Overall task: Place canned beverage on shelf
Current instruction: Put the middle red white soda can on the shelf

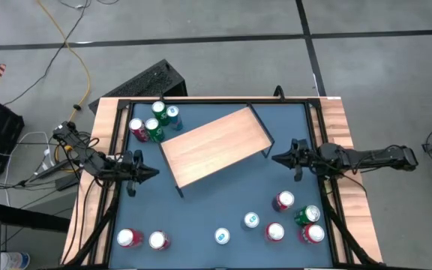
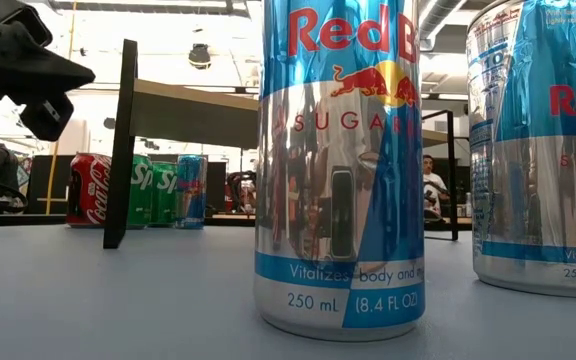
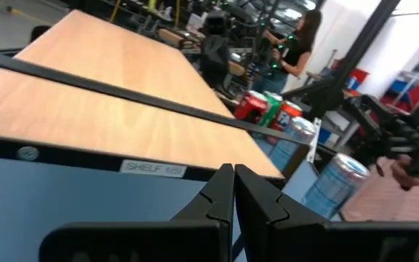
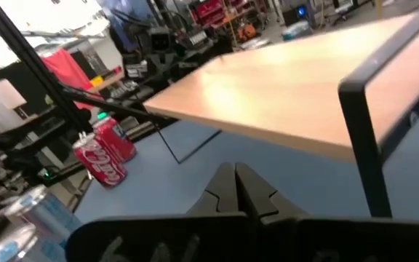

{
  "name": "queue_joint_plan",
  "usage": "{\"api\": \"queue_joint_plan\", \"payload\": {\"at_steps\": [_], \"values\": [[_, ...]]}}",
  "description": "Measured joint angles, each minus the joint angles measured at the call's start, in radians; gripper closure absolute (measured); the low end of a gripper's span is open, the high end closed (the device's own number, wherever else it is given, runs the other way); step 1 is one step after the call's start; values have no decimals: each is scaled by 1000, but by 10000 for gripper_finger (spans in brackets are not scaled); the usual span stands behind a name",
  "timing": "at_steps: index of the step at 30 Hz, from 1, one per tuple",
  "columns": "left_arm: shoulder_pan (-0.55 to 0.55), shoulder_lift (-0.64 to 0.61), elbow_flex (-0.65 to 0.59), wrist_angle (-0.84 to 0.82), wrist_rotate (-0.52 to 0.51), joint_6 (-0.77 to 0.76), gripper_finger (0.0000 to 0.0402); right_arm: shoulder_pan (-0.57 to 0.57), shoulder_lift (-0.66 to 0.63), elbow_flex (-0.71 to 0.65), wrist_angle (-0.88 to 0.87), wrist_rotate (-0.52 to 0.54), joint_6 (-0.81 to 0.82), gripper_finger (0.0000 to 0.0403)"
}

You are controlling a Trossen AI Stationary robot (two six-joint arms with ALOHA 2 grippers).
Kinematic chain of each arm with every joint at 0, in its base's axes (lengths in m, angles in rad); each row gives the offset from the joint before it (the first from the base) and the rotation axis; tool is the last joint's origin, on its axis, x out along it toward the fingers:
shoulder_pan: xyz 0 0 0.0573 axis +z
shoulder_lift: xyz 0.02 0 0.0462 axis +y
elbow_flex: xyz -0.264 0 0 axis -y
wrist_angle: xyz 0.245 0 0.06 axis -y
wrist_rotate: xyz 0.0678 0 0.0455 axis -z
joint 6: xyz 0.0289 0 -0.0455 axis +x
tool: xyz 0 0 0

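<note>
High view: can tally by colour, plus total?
red cans: 6
green cans: 3
blue cans: 3
Total: 12

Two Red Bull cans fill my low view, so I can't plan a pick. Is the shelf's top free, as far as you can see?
Observer: From above, the shelf carries no cans. Its wooden top is bare, and it sits skewed near the table's middle.
Operator: Where do the grippers stand?
Observer: The left gripper is shut, off the shelf's left end. The right gripper is shut too, off its right end. Neither holds a can.
Operator: Which cans are nearest the right one?
Observer: A red can stands closest to it, with a green can just beyond, toward the table's near-right corner.
</note>
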Motion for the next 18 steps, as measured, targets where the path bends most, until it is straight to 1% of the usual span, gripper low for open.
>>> {"api": "queue_joint_plan", "payload": {"at_steps": [2,7,13,15,18], "values": [[0,0,0,2,-17,-3,401,0,0,1,13,0,0,403],[0,0,0,25,-17,-7,401,0,-1,2,70,0,-2,403],[0,0,0,56,-33,-10,401,0,-1,2,73,8,-2,403],[0,0,0,55,-52,-10,401,0,-1,2,79,25,-3,403],[0,0,0,63,-116,-12,401,0,-1,2,105,34,-29,403]]}}
